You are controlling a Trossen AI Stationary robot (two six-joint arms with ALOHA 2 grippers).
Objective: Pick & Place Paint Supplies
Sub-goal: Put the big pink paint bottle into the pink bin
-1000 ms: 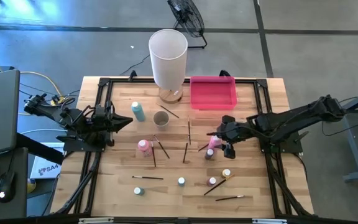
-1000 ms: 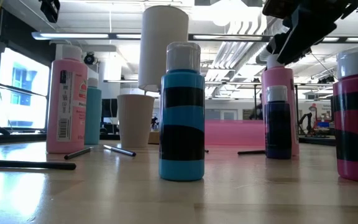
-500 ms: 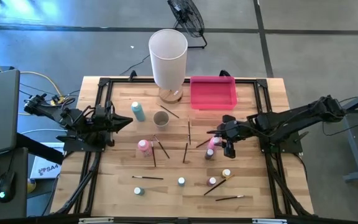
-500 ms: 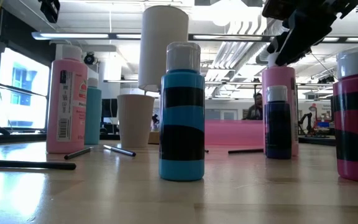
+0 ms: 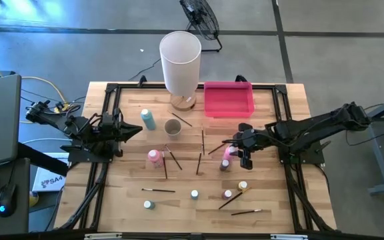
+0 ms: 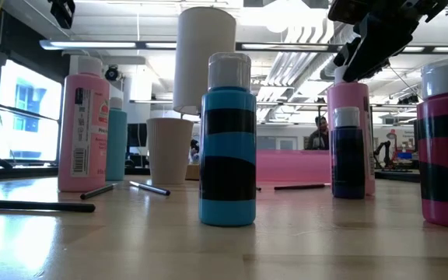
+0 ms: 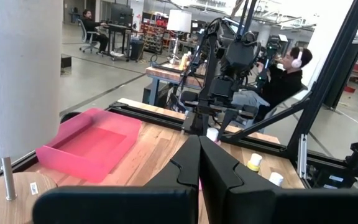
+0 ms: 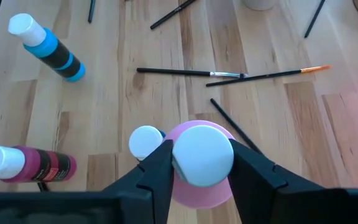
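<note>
Right gripper [image 8: 197, 163] closes its fingers [image 8: 157, 165] on the white cap of a tall pink paint bottle [image 5: 229, 153], upright at the counter's [image 5: 272, 200] right centre, gripping high to lift it clear; farther left, the left gripper [image 5: 131, 130] waits, pinched empty.

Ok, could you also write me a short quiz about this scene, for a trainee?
1. True or false: the left end effector holds a paintbrush.
2. The right end effector grips the cap of: A) a teal bottle, B) the tall pink bottle, C) a white cup.
3. What stands right beside the pink tray at the table's far edge?

Key: 1 false, it is shut on nothing. 2 B. 3 the tall white cylinder.
</note>
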